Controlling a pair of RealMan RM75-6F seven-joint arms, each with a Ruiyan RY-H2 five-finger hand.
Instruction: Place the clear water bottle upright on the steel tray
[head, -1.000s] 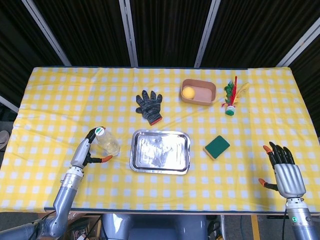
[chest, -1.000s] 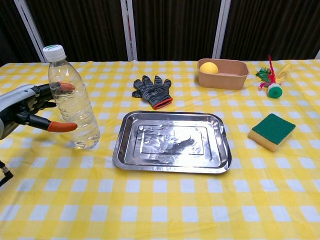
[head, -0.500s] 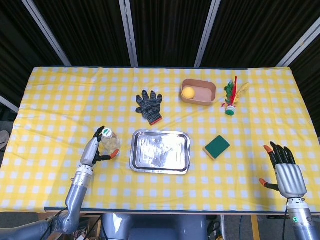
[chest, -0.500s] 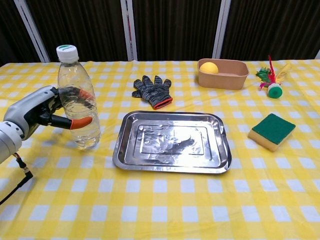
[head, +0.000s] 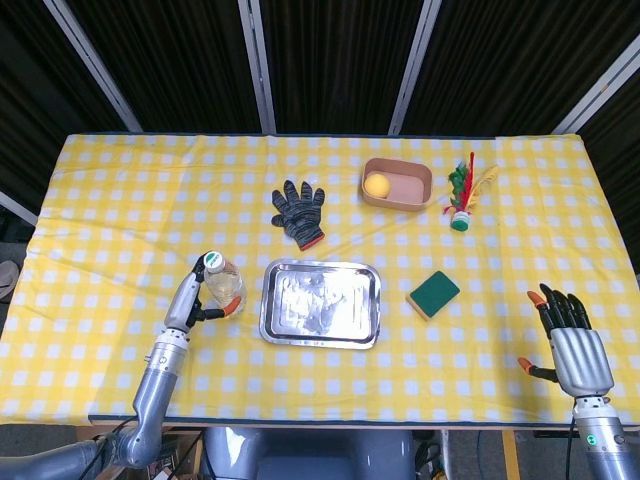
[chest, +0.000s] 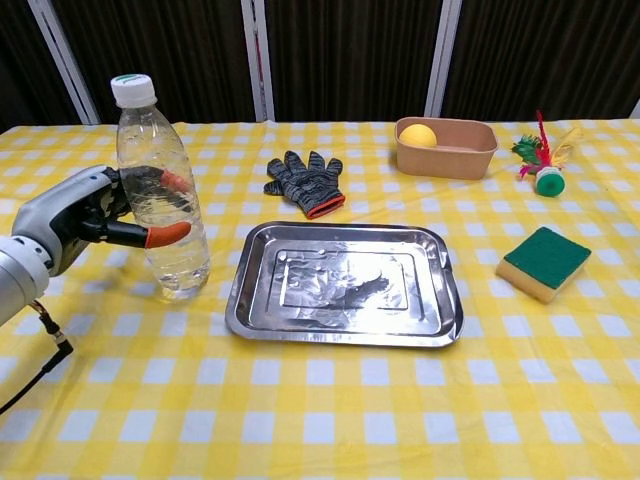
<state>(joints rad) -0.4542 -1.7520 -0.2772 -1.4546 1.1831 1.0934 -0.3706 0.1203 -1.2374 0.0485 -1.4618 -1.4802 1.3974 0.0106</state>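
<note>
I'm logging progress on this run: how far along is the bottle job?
Done: the left hand grips the clear water bottle, which is upright. In hand: the bottle is beside the steel tray, not on it. Left: move it over and set it down upright.

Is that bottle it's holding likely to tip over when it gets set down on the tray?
Probably somewhat tippy: the bottle is tall and narrow. It looks mostly empty, so likely light. The clear plastic may be slick in the left hand, and the tray looks smooth.
</note>
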